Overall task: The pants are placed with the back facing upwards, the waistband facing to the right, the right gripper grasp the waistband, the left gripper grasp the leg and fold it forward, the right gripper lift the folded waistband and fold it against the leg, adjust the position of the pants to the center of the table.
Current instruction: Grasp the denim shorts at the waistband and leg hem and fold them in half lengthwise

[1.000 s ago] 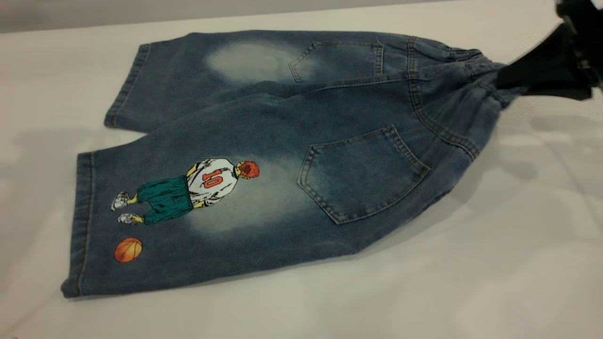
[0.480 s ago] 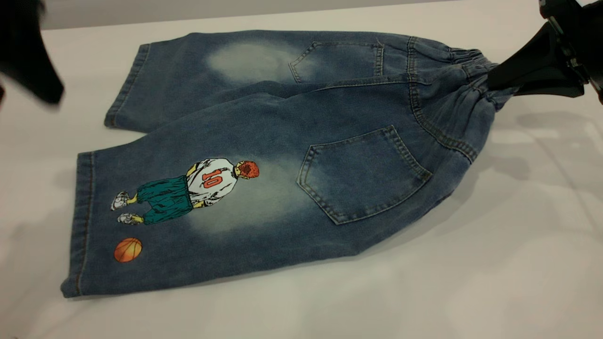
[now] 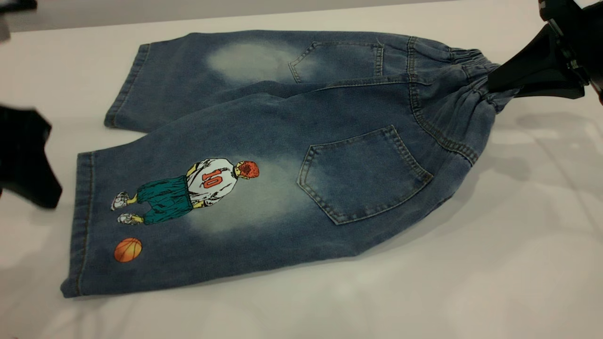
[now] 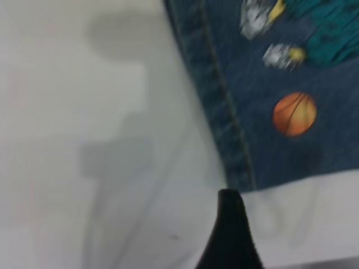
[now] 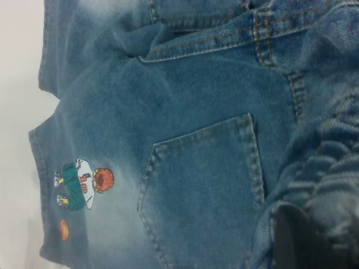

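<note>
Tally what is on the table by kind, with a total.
Pants: 1
Back patch pockets: 2
Printed basketballs: 1
Robot claws: 2, the right claw on the waistband, the left claw off the leg hem
Total: 6

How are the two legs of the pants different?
The leg with the picture lies nearer the camera in the exterior view and shows a basketball player and an orange ball; the plain leg lies farther back with no picture. The left gripper hovers beside the printed leg's hem, not the plain one's. Both are faded blue denim with a pale patch and a back pocket.
</note>
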### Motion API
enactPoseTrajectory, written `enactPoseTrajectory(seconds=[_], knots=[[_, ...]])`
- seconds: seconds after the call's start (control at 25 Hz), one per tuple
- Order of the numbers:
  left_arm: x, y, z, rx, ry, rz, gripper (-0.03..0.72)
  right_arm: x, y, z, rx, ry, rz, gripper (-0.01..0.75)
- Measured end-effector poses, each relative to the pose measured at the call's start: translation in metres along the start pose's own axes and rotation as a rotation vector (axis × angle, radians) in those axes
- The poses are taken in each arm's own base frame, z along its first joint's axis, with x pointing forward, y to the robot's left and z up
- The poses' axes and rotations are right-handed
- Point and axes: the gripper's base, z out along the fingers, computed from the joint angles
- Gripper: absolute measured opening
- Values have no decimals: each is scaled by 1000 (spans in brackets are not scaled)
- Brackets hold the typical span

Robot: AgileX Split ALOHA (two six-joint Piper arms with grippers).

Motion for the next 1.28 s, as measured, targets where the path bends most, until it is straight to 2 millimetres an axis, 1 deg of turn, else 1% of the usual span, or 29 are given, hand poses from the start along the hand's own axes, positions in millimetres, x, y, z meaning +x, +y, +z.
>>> enactPoseTrajectory(seconds=[0.16,0.4,0.52,0.64,0.76,0.88,1.08,1.28], knots=[[6,0,17,-2,69,-13,497,0,0,0,1,0,0,34],[7,1,51,-26,151,-19,497,0,0,0,0,0,0,34],[11,2,68,-33,216,-46,497,0,0,0,0,0,0,34],[11,3,80,-41,223,-50,497,0,0,0,0,0,0,34],[12,4,87,-46,226,-49,497,0,0,0,0,1,-1,34],[9,4,91,-44,192,-49,497,0,0,0,0,1,-1,34],[4,4,92,-40,138,-48,497,0,0,0,1,1,-1,34],[3,3,92,-33,128,-75,497,0,0,0,4,0,-1,34]])
